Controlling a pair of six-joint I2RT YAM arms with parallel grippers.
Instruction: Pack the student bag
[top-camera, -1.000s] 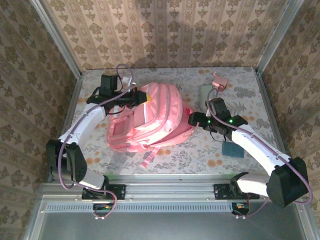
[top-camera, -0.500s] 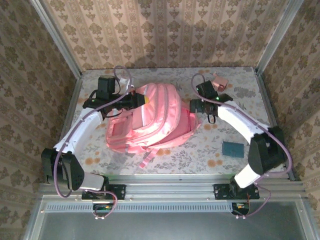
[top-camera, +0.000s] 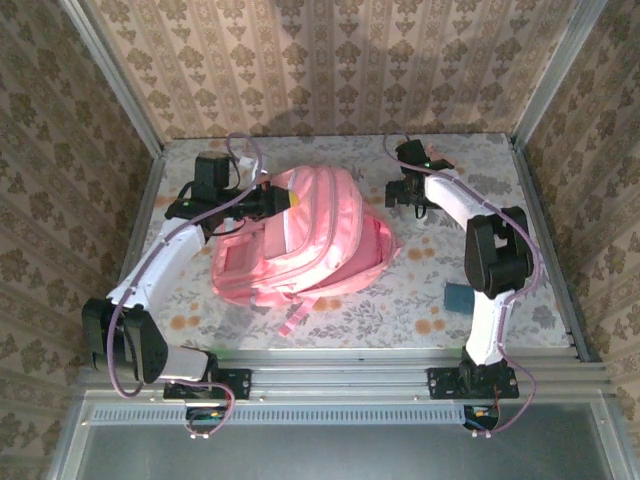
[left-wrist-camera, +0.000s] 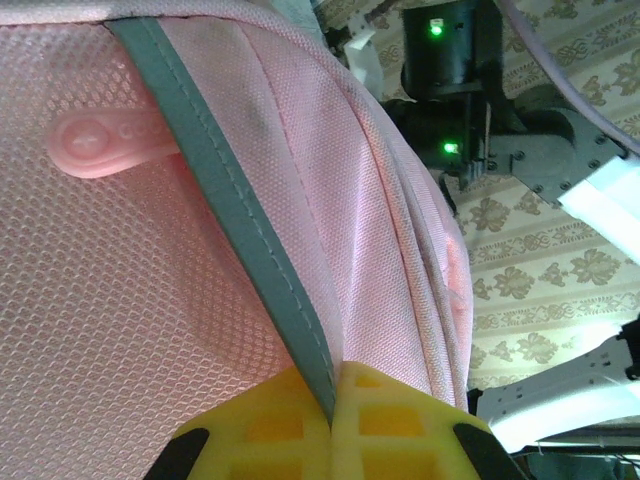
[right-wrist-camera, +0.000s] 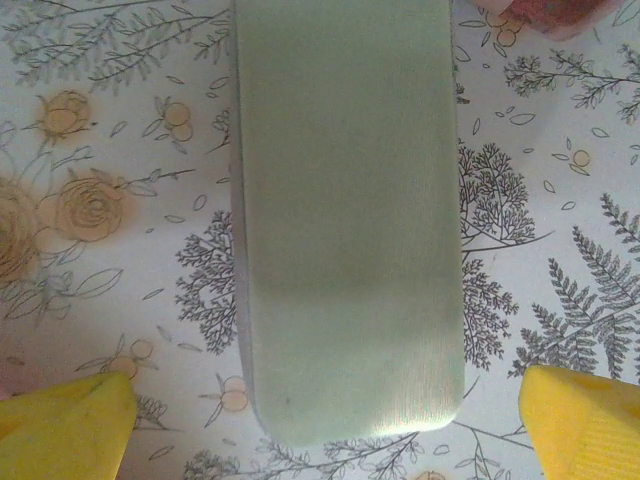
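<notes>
Change: right gripper (right-wrist-camera: 322, 425) has swung away from the student bag (top-camera: 300, 240) to the far right of the table (top-camera: 400, 290), jaws wide astride a pale green case (right-wrist-camera: 345, 220); left gripper (left-wrist-camera: 330, 430) stays pinched on the bag's grey trim (left-wrist-camera: 240, 230). Bag lies mid-table. Case looks like the next item to pack.

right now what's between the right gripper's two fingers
A pale green oblong case lies flat on the floral tablecloth, inside the open right gripper, touching neither finger; right wrist view.
</notes>
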